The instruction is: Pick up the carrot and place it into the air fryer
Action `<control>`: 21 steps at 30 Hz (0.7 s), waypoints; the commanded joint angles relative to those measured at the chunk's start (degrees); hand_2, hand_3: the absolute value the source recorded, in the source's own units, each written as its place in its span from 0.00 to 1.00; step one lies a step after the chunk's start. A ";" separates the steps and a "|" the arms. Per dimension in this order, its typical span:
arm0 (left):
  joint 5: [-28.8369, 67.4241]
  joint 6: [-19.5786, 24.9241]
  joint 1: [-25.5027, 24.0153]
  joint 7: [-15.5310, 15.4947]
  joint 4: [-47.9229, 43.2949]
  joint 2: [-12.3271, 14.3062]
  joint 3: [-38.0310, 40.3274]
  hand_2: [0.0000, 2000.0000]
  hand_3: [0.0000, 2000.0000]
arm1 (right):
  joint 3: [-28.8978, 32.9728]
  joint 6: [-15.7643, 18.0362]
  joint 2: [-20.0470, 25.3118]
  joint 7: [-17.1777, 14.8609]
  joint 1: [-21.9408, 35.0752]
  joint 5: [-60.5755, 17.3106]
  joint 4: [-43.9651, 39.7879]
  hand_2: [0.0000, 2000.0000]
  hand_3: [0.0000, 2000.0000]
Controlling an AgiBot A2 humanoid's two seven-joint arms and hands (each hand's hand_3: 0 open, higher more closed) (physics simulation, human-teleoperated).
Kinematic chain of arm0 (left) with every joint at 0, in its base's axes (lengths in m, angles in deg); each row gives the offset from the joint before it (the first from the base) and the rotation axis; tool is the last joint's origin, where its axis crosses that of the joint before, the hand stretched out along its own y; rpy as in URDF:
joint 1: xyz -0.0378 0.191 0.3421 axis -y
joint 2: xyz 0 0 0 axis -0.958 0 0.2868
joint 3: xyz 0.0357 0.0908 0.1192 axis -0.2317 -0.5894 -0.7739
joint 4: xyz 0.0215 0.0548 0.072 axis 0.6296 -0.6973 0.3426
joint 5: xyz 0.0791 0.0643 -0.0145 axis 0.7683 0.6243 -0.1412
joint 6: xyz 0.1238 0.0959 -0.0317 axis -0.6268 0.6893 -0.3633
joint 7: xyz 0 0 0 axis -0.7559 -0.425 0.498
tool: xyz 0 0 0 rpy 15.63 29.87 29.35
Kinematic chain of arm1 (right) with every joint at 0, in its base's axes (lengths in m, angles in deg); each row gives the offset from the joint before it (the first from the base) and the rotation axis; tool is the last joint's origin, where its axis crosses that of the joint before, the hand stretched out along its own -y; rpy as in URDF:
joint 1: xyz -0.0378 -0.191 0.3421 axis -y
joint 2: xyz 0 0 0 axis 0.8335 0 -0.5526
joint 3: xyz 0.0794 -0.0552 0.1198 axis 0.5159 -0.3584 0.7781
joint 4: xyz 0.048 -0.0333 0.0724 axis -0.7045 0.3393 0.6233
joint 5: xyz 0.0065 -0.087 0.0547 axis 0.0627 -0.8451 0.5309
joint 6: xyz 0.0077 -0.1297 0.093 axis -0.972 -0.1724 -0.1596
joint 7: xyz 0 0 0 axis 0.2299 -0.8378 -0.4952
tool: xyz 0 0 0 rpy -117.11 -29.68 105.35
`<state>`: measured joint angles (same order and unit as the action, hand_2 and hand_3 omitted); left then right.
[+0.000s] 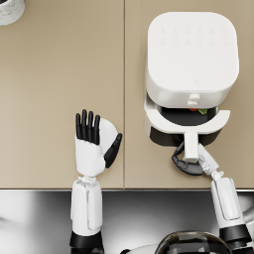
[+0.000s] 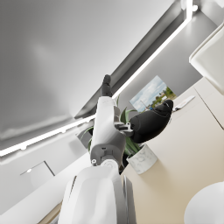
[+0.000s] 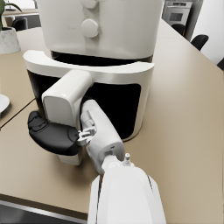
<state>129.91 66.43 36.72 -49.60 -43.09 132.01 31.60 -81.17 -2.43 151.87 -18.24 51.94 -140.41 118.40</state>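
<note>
at the far left corner of the tan table [image 1: 59,74] sits a marbled white pot [image 1: 10,10], and the left wrist view shows green leaves rising out of it. nearer the middle, the left hand [image 1: 93,139] hangs above the table with its dark fingers [image 1: 87,126] straight and spread, thumb out to the side, released and grasping nothing. a seam runs up the table just right of that hand. further right stands the white air fryer [image 1: 191,52], its drawer [image 1: 186,121] pulled partway out toward the robot so that a dark slot of basket shows. inside that slot a bit of orange with some green beside it peeks out under the fryer's front lip, which looks to be the carrot [image 1: 194,109] lying in the basket. the drawer's white handle [image 1: 191,146] sticks out toward the robot, and the right hand [image 1: 187,161] is clenched around it, dark fingers [image 3: 50,135] wrapped under and beside the handle in the right wrist view. along the near edge of the table runs a shiny metal strip [image 1: 39,213].
</note>
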 commanded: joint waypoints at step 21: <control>0.00 0.00 0.31 0.00 0.48 0.13 0.17 0.00 0.00 | -4.80 -2.13 0.22 1.53 18.81 0.46 -22.61 1.00 1.00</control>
<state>129.91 66.42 37.03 -49.60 -42.60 132.15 31.77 -85.98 -4.54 152.09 -16.69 70.75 -139.94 95.78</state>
